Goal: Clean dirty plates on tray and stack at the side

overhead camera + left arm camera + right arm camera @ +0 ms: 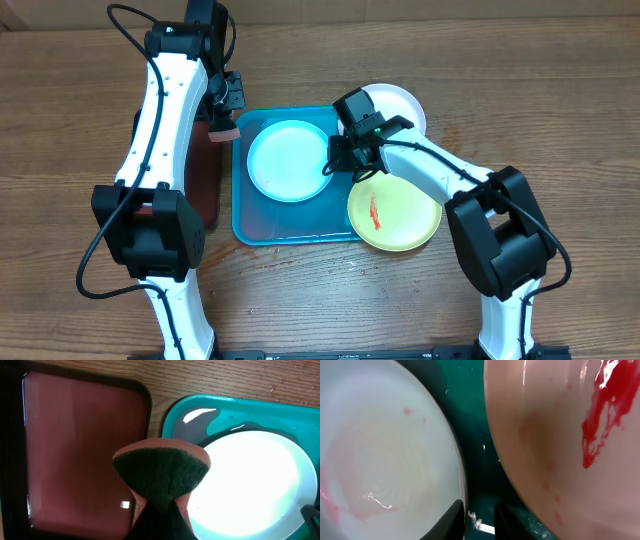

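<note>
The turquoise tray [250,228] holds a light blue plate [288,160] with faint pink traces [385,450]. A yellow-green plate [395,212] with a red smear [605,405] overlaps the tray's right rim. A white plate [398,102] lies behind it on the table. My right gripper [342,160] is low at the light blue plate's right rim. One finger [452,520] rests over the rim, the other [509,521] over the tray floor, with a narrow gap between them. My left gripper [226,112] is shut on a sponge [162,472] over the tray's far left corner.
A black tray with a dark red inside [75,445] lies right against the turquoise tray's left side, under the left arm. Bare wooden table [560,120] surrounds everything.
</note>
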Robot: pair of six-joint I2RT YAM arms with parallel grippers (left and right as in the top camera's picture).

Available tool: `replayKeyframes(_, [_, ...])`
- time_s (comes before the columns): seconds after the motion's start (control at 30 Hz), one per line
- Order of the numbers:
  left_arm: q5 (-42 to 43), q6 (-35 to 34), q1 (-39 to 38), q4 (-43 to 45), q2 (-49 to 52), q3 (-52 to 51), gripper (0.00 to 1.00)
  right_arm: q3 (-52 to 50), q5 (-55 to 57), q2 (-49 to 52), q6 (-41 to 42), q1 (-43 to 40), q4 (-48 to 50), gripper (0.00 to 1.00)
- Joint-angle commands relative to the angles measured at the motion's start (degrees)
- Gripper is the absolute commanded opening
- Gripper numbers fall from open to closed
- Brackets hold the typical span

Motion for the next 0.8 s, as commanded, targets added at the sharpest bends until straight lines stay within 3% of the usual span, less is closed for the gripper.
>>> replayKeyframes(0.0, [-0.28, -1.18, -0.39, 0.24, -0.57, 1.2, 0.04, 1.49, 0.59, 0.13, 2.64, 0.66, -0.17, 0.16])
replayKeyframes(0.13, [-0.28, -1.18, -0.39, 0.22, -0.57, 1.2, 0.04, 1.49, 0.5, 0.11, 6.32, 1.31, -2.23, 0.04])
replayKeyframes(0.3, [-0.26, -1.18, -0.39, 0.22, -0.57, 1.2, 0.04, 1.49, -2.21, 0.11, 16.57, 1.4, -8.66, 0.04])
replayKeyframes(0.4, [-0.28, -1.18, -0.39, 0.22, -0.57, 1.2, 0.04, 1.6, -4.76, 0.09, 17.73, 1.4, -10.73, 0.04])
replayKeyframes(0.57, [-0.22, -1.2, -0.44, 0.66, -0.57, 1.2, 0.04, 1.6, -4.79, 0.09, 12.0, 0.72, -7.13, 0.37])
replayKeyframes(0.77, [-0.02, -1.18, -0.39, 0.63, -0.57, 1.2, 0.04, 1.57, 0.02, 0.11, 6.36, -0.09, -1.18, 0.45])
